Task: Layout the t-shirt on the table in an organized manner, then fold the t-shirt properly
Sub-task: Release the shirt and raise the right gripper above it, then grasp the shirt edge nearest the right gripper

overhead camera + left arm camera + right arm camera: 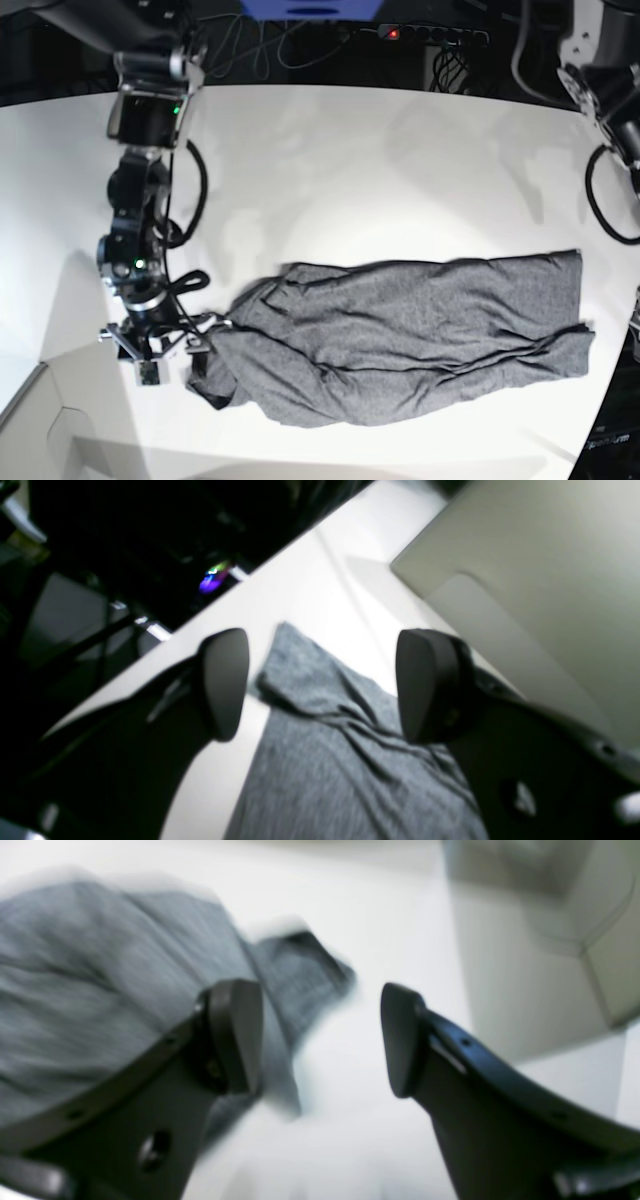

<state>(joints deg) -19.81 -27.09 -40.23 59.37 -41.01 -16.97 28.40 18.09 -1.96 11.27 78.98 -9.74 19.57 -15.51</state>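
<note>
Grey t-shirt [400, 335] blurred in right wrist view; left arm cropped

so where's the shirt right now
In the base view the shirt lies stretched out and rumpled across the near half of the table, its bunched end beside the right tool on the view's left.

The right wrist view is smeared: the t-shirt [100, 975] shows only as a soft grey mass with no clear seams, and the pale shape [545, 940] at upper right cannot be identified. In the base view, the left arm [610, 110] is cut off by the right edge, its jaws out of frame. The left wrist view's dark background [125, 555] is unreadable, and the shirt runs off the bottom edge.
</note>
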